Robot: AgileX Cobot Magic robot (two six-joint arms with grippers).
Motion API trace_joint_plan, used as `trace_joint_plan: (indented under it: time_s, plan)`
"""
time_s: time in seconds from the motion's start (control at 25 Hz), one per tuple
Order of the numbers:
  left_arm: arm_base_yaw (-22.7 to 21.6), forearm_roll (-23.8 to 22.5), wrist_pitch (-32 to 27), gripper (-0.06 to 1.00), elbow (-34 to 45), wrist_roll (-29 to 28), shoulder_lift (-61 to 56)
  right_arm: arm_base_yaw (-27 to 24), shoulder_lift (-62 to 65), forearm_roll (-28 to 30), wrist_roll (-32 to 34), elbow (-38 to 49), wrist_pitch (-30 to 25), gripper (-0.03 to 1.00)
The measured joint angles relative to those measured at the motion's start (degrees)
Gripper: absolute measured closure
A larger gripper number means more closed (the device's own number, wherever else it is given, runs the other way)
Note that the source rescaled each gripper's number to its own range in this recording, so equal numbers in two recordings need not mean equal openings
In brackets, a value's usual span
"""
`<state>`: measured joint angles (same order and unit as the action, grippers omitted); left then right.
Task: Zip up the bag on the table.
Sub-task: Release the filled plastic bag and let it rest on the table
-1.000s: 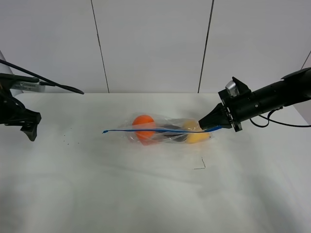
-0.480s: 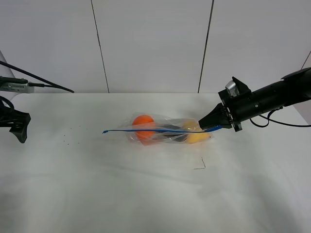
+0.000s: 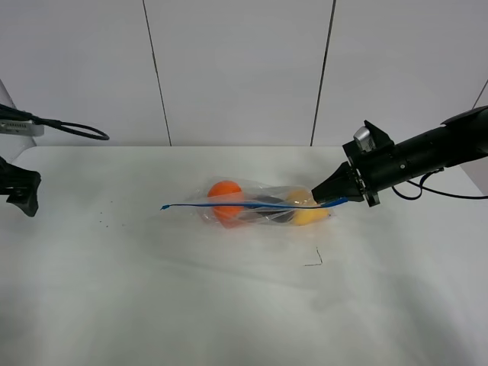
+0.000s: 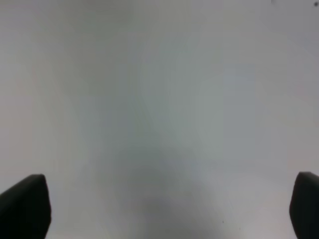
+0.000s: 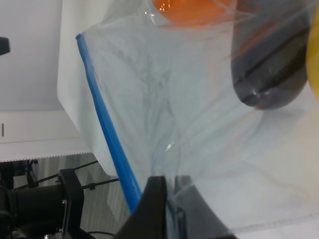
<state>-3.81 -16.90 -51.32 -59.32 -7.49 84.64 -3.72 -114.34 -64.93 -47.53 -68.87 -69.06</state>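
The clear crinkly bag [image 3: 263, 206] lies mid-table on the white table [image 3: 229, 305], with orange, dark purple and yellow toy produce inside. Its blue zipper strip [image 3: 229, 204] runs from a free left tip to the right end. My right gripper [image 3: 329, 200] is shut on that right end of the strip. In the right wrist view the blue strip [image 5: 107, 127] leads into the closed fingers [image 5: 154, 209], with the bag [image 5: 199, 99] spread beyond. My left gripper [image 3: 27, 200] hovers at the far left edge, open, far from the bag; in its wrist view the fingertips [image 4: 27, 204] frame bare table.
A small dark wire scrap [image 3: 314, 261] lies in front of the bag. Tiny dark specks [image 3: 107, 215] dot the table left of the bag. A black cable [image 3: 72, 130] loops above the left arm. White wall panels stand behind the table.
The left arm has drawn back toward the left edge of the table, its cable curling upward. The right gripper and the bag have stayed still.
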Motion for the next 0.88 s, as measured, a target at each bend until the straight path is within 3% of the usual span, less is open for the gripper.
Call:
trace_joint_plan:
  time_s: [0.28, 0.56, 0.88]
  plan:
    - [0.00, 0.15, 3.39, -0.06, 9.44, 0.04, -14.13, 0.00, 0.00, 0.00, -0.21, 0.00, 0.00, 0.97]
    - [0.00, 5.36, 4.00, -0.06, 15.31, 0.06, -32.08, 0.00, 0.00, -0.30, -0.86, 0.00, 0.00, 0.97]
    - [0.00, 5.83, 3.63, -0.06, 22.35, 2.18, -53.25, 0.00, 0.00, -0.78, -1.09, 0.00, 0.01, 0.97]
